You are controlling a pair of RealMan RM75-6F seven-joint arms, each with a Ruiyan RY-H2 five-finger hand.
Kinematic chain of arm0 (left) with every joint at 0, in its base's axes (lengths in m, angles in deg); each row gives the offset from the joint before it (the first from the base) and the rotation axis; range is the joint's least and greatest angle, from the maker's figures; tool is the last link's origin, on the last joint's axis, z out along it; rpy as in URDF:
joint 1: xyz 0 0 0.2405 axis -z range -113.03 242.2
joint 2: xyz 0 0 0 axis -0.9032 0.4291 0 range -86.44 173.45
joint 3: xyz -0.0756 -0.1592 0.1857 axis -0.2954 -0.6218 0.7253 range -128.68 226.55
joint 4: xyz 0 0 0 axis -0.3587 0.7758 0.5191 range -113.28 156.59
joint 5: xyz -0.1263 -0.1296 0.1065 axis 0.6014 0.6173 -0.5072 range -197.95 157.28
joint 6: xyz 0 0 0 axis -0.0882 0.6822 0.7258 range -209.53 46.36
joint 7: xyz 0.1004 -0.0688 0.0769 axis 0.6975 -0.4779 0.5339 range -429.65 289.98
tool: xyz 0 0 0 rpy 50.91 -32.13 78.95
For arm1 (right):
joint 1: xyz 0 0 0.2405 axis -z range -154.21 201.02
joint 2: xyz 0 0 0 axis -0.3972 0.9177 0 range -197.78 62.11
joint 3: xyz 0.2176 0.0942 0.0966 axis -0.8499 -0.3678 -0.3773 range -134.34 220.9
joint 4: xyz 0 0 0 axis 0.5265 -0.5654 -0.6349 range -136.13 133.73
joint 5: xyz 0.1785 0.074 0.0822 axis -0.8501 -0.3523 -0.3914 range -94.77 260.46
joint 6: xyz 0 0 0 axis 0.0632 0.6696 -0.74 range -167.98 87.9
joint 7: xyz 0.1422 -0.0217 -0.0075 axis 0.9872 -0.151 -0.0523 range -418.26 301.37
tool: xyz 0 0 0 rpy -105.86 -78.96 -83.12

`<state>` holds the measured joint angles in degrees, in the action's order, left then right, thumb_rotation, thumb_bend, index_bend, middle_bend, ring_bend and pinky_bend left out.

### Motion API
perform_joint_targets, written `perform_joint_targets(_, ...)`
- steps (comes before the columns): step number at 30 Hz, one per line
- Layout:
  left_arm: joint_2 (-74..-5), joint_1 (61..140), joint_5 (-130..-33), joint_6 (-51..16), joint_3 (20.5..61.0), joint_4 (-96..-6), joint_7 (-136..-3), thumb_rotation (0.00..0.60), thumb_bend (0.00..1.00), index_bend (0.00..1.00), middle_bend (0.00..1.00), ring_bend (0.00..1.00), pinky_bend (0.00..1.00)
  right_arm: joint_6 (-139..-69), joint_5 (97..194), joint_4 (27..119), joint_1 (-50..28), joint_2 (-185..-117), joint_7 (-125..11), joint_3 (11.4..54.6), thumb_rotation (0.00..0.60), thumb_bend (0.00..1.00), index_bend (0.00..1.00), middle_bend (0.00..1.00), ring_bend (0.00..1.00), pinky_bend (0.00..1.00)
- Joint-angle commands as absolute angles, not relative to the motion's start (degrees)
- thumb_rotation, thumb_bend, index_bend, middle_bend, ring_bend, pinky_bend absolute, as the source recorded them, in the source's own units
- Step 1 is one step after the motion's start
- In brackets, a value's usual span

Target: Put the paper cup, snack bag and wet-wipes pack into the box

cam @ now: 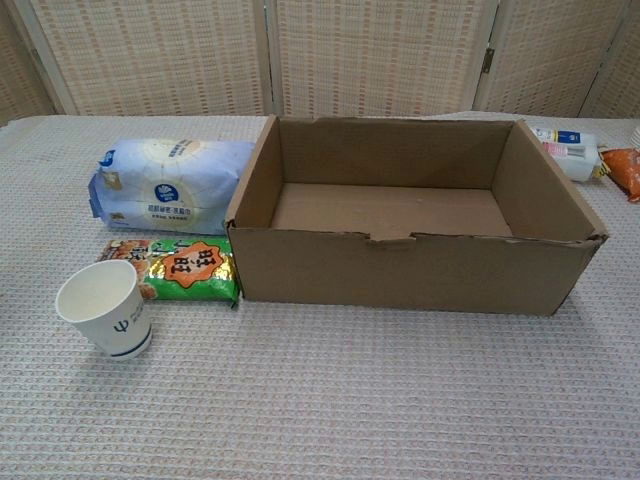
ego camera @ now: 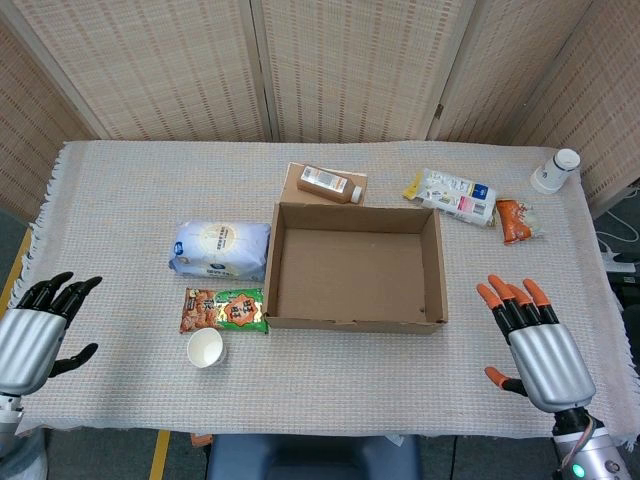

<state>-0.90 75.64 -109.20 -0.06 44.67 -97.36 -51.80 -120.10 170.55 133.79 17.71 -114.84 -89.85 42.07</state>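
An open cardboard box [ego camera: 432, 262] [cam: 400, 275] stands mid-table with nothing inside. Left of it lies the blue and white wet-wipes pack [ego camera: 220, 249] [cam: 165, 185]. In front of that lies the green and orange snack bag [ego camera: 224, 310] [cam: 180, 268]. The white paper cup [ego camera: 205, 348] [cam: 105, 308] stands upright nearest the front edge. My left hand [ego camera: 35, 330] hovers at the front left edge, fingers apart, holding nothing. My right hand [ego camera: 530, 335] hovers at the front right, fingers spread, holding nothing. Neither hand appears in the chest view.
A brown bottle [ego camera: 328, 184] lies on the box's back flap. A white and yellow pouch [ego camera: 452, 196] [cam: 565, 150], an orange packet [ego camera: 515, 220] [cam: 625, 168] and an upright white bottle [ego camera: 555, 170] sit at the back right. Wicker screens stand behind the table.
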Motion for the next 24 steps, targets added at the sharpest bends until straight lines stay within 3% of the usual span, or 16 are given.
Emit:
perform_joint_targets(1, -0.8, 75.5, -109.4, 0.1, 44.7, -97.6, -51.7, 0.600, 0.17, 0.14, 0.24, 0.10, 0.19, -120.1, 170.8, 133.8, 17.8, -114.7, -89.7, 42.2, 0.600, 0.08, 0.07, 0.00, 0.00, 0.00)
perform_joint_targets(24, 0.5, 74.8, -109.9, 0.3, 45.3, -98.1, -53.4, 0.600, 0.17, 0.15, 0.24, 0.10, 0.19, -119.3, 170.3, 133.8, 17.4, -114.9, -90.1, 42.4, 0.600, 0.08, 0.07, 0.00, 0.00, 0.00)
